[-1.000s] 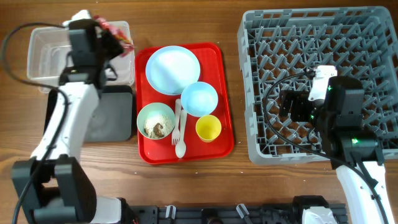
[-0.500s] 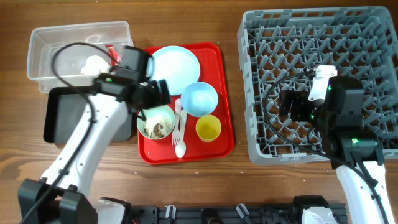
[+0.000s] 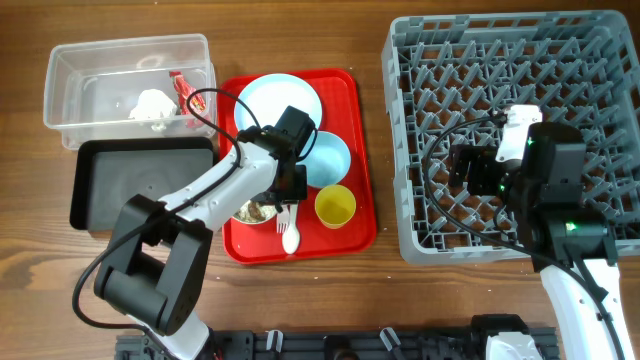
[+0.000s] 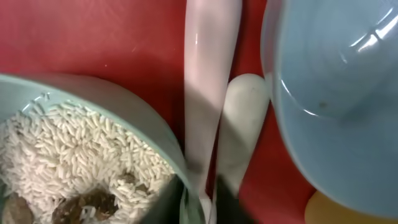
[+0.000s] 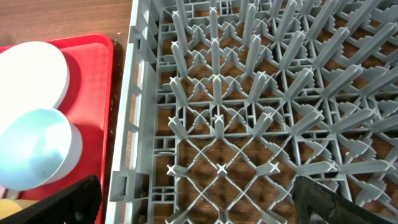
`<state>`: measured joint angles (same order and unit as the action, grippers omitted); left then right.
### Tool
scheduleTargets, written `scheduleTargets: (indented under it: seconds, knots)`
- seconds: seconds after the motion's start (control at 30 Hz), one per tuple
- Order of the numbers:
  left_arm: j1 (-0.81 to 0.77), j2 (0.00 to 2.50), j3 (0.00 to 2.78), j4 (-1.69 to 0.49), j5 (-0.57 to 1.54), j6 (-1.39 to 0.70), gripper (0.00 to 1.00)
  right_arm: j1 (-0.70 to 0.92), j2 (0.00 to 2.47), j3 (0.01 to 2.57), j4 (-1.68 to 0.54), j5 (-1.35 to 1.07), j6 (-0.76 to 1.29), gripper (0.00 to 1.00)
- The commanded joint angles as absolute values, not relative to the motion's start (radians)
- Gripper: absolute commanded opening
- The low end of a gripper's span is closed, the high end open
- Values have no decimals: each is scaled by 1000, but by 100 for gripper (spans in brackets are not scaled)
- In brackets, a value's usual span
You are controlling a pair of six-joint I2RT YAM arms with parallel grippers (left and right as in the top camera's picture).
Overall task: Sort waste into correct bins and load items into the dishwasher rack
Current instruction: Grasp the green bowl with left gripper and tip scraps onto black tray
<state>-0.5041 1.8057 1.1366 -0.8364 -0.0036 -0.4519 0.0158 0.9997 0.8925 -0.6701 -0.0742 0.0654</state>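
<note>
- Red wrapper (image 3: 181,92), tissue (image 3: 150,104) in clear tub (image 3: 70,62), far-left corner; food scraps (image 4: 68,155) unbinned in pale-green bowl (image 4: 93,93).
- Dishwasher rack (image 3: 500,50) bare; right gripper (image 3: 460,170) gapes, left gripper (image 3: 291,180) cannot be told.

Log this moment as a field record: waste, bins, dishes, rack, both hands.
clear tub: holds white tissue and red wrapper
black tray: nothing visible inside
food scraps: in pale-green bowl on red tray
also on red tray: plate, blue bowl, yellow cup, fork and spoon
rack: no dishes loaded
left hand: low over fork and spoon, grip unclear
right hand: open, above rack
</note>
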Motion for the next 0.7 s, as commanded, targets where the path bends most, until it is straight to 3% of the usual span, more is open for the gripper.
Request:
scheduleTargets:
  seconds: [0.0, 0.2, 0.33, 0.47, 0.67]
  knots:
    - [-509, 1812, 1131, -833, -15, -453, 4, 13, 999, 913, -668, -80, 56, 100]
    - [-493, 1691, 1195, -940, -140, -434, 4, 13, 999, 913, -669, -80, 55, 100]
    - [-356, 1531, 1212, -945, -130, -388, 4, 13, 999, 913, -671, -80, 55, 100]
    - [-26, 1514, 1212, -918, 219, -193, 4, 13, 999, 913, -671, -80, 56, 100]
    - [398, 1676, 1210, -898, 926, 96, 4, 13, 999, 913, -671, -80, 55, 100]
